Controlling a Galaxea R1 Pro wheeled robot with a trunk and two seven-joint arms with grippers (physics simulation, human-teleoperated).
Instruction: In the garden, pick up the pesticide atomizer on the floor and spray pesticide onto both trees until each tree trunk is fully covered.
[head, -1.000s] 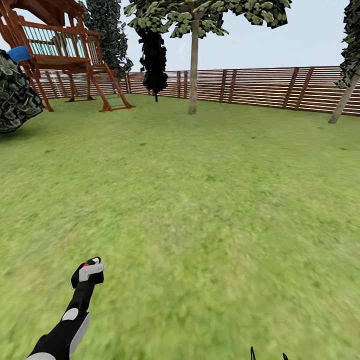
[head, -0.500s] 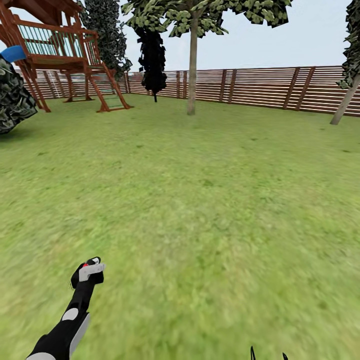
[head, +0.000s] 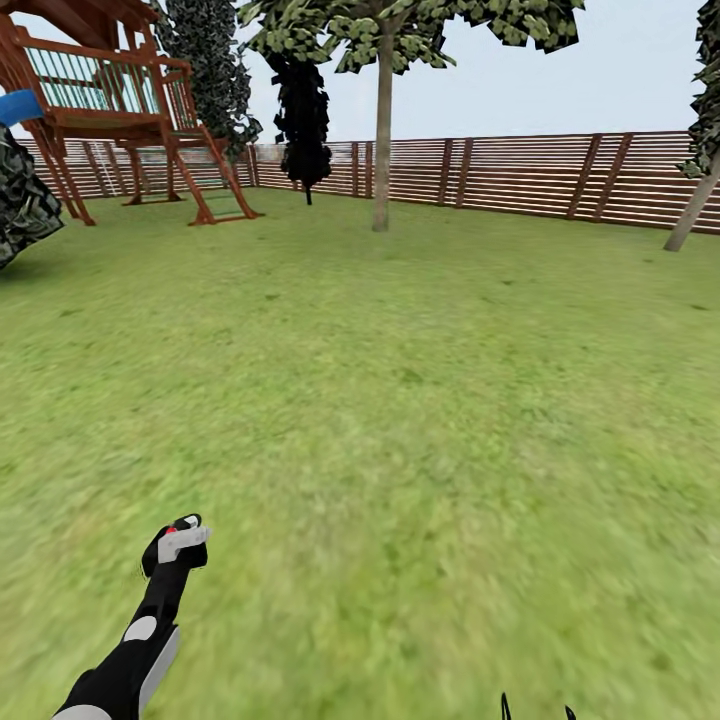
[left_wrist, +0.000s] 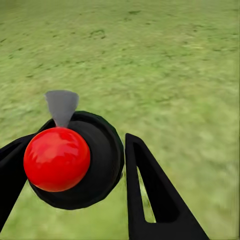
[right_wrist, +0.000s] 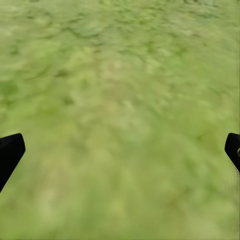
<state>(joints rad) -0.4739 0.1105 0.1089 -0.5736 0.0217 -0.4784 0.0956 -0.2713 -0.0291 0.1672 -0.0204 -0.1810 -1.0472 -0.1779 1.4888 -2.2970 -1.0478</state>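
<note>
My left gripper (head: 178, 540) is shut on the pesticide atomizer (head: 183, 541), a black bottle with a red knob and a grey nozzle, held low over the grass. In the left wrist view the atomizer (left_wrist: 75, 160) sits between the two black fingers (left_wrist: 150, 195). The right gripper (head: 536, 708) shows just its tips at the bottom edge; in its wrist view the fingertips (right_wrist: 10, 152) stand wide apart over bare lawn. Far ahead a tree trunk (head: 381, 150) rises near the fence. A second, leaning trunk (head: 692, 215) stands at the far right.
A brown slat fence (head: 520, 175) closes the lawn's far side. A wooden play tower with ladder (head: 120, 110) stands at back left, a dark bush (head: 20, 205) at the left edge, and dark conifers (head: 303, 110) by the fence. Grass (head: 400, 400) stretches between.
The whole view has drifted slightly, with the play tower and bush sliding left: the camera has moved. Both arms keep their places in the picture, the atomizer still held.
</note>
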